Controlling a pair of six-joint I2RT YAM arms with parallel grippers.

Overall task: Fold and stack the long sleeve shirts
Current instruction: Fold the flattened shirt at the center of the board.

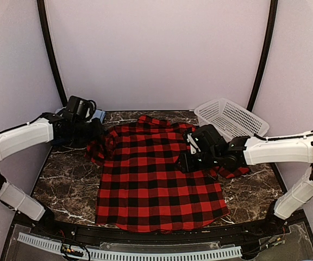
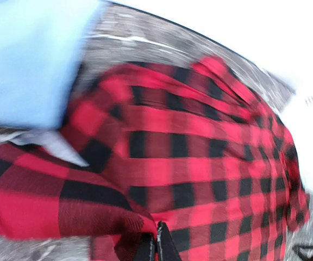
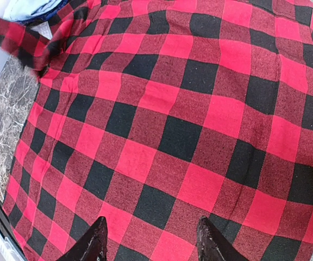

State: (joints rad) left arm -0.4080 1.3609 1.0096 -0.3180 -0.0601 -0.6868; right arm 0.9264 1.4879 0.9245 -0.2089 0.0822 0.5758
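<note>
The red-and-black flannel shirt (image 1: pixel 156 176) lies spread flat on the marble table, collar at the far side. My left gripper (image 1: pixel 94 133) is at the shirt's far left sleeve and is shut on a fold of the flannel (image 2: pixel 137 223). A light blue shirt (image 2: pixel 34 60) lies beside it at the far left, mostly hidden behind the left arm in the top view (image 1: pixel 98 115). My right gripper (image 1: pixel 186 160) hovers over the right side of the flannel (image 3: pixel 162 125), open and empty. The darker blue shirt is hardly visible.
A white mesh basket (image 1: pixel 231 118) stands at the far right corner. Bare marble table (image 1: pixel 64 185) shows left of the shirt and at the right front (image 1: pixel 254 190). Curved black frame posts rise at both back corners.
</note>
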